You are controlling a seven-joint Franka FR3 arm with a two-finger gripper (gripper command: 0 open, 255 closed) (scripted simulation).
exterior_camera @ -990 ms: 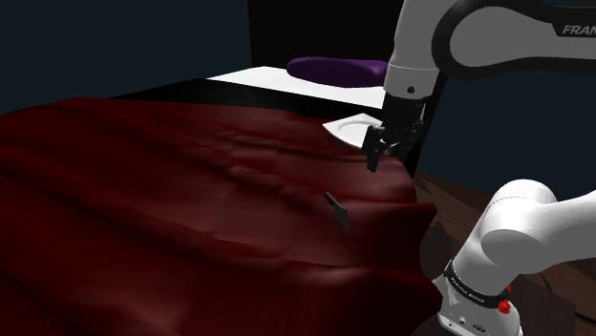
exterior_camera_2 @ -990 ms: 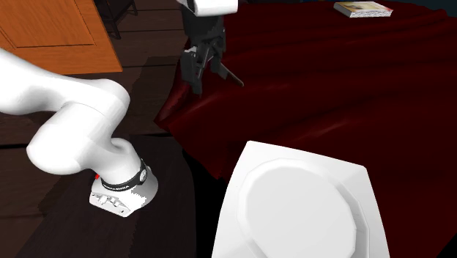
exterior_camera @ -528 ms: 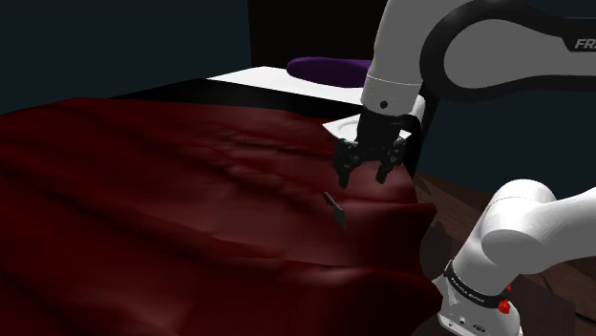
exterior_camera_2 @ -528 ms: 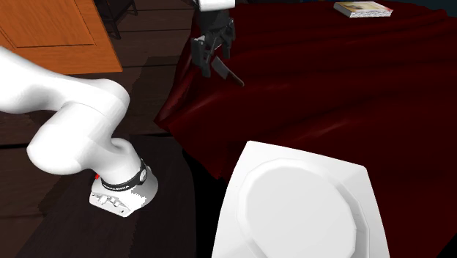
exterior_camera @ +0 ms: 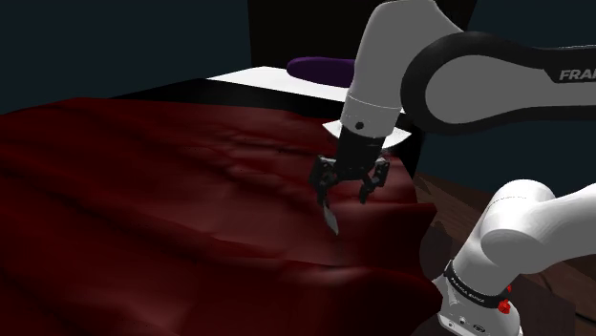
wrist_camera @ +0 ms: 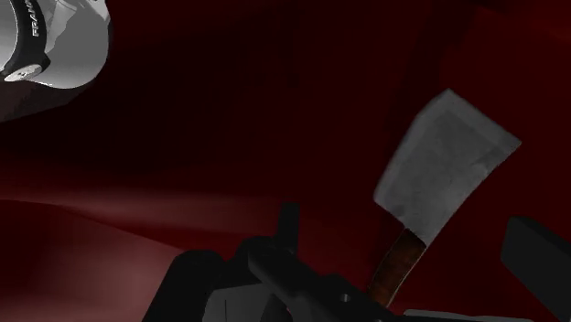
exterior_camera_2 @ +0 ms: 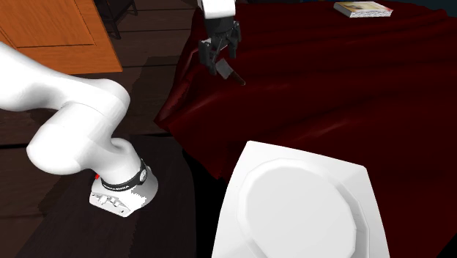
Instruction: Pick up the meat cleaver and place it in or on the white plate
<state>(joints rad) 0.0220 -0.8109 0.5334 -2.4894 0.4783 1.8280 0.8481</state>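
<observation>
The meat cleaver (wrist_camera: 444, 160) has a grey blade and a brown handle. It lies on the dark red bedcover (exterior_camera: 172, 191) near its edge, and shows as the cleaver (exterior_camera: 330, 219) and the cleaver (exterior_camera_2: 226, 71) in the outside views. My gripper (exterior_camera: 345, 188) hangs open just above it, as the gripper (exterior_camera_2: 220, 53) also shows. Seen from the wrist, the handle lies between the gripper's (wrist_camera: 412, 256) fingers, untouched. The white plate (exterior_camera_2: 304, 201) is square with a round well. Its rim (exterior_camera: 331, 126) peeks out behind my arm.
A purple cushion (exterior_camera: 320, 67) lies on a white surface (exterior_camera: 263, 76) behind the plate. A book (exterior_camera_2: 361, 9) sits on the far side of the bedcover. An orange wooden panel (exterior_camera_2: 51, 29) stands past the robot base (exterior_camera_2: 121, 187). The floor is dark wood.
My hand has swung from beside the plate toward the shoulder view's left and lowered over the cleaver, turning as it went. The cleaver has shifted and turned a little.
</observation>
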